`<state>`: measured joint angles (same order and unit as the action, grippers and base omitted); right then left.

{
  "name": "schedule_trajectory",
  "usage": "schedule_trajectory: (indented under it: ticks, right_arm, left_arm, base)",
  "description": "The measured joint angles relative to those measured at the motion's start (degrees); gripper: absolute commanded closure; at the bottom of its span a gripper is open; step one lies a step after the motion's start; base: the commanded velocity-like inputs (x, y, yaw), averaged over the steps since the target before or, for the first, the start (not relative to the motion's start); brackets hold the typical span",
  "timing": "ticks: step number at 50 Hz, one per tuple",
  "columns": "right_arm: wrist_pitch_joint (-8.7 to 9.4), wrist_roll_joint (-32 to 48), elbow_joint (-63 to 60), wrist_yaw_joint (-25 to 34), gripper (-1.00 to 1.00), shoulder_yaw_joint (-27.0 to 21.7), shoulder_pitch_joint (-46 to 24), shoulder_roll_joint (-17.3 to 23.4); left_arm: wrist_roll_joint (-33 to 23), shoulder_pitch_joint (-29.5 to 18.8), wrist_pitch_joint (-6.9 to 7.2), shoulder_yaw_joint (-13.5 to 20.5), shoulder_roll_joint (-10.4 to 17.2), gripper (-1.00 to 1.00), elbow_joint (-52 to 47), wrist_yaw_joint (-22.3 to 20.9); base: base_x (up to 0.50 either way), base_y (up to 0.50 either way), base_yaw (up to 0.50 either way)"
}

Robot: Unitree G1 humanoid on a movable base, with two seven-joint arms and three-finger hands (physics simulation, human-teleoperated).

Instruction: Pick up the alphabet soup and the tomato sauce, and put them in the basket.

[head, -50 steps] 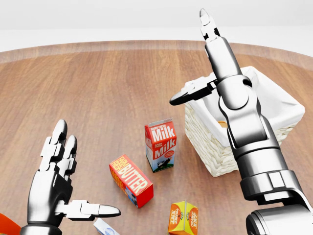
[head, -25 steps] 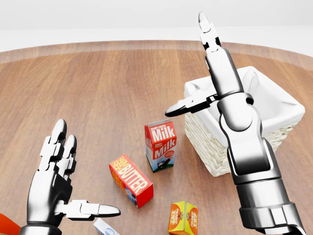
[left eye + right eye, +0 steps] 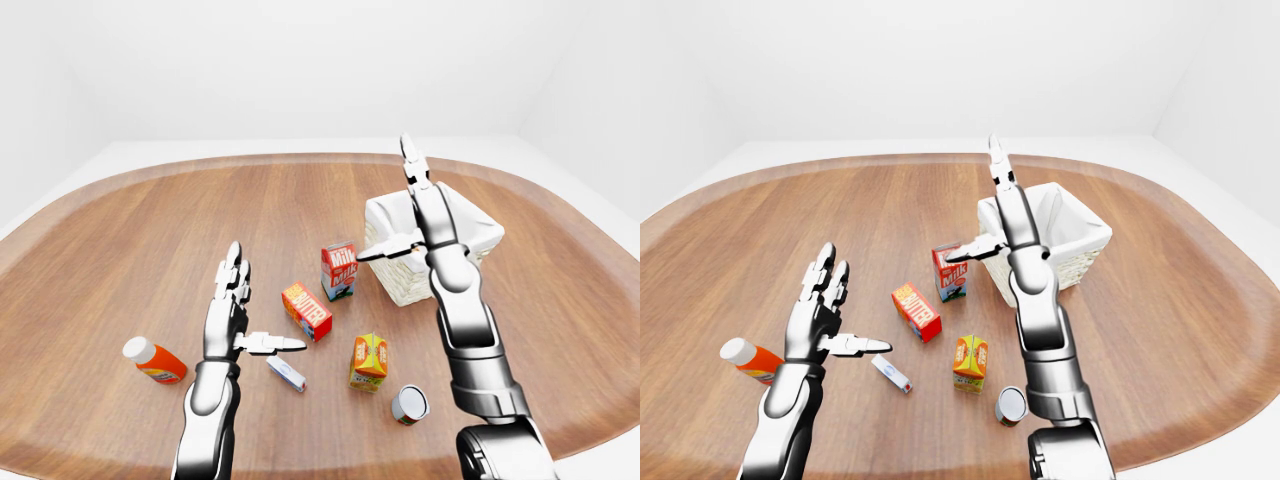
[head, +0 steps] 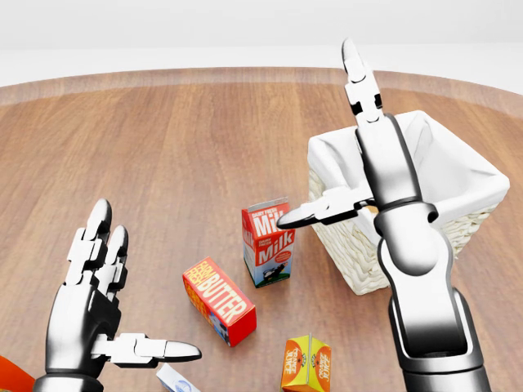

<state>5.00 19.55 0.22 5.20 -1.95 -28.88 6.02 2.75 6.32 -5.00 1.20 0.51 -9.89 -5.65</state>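
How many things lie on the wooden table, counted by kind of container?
Cartons: 2, the milk carton and the orange juice carton.
Boxes: 2, the butter box and a small white box.
Bottles: 1.
Cans: 1.
Baskets: 1.
Total: 7.

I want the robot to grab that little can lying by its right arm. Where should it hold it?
The can seems to lie on its side on the table, one round end facing the camera. The right hand, now open over the basket, should probably come down from above and pinch across the curved sides at mid-length. The juice carton stands close on the view's left, so stay clear of it.
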Motion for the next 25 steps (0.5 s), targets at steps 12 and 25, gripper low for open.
schedule_trajectory:
  ticks: [12, 25]
  right_arm:
    - [0.0, 0.9, -9.6, 0.9, -1.0, 0.9, 6.9, -1.5]
    - [0.0, 1.5, -16.3, 1.8, -1.0, 1.8, 13.3, -2.7]
  left_arm:
    - [0.0, 0.1, 0.0, 0.0, 0.0, -1.0, -0.1, 0.0]
    - [-0.1, 0.1, 0.0, 0.0, 0.0, -1.0, 0.0, 0.0]
  base:
    - [0.0, 0.0, 0.0]
    - [0.0, 0.0, 0.0]
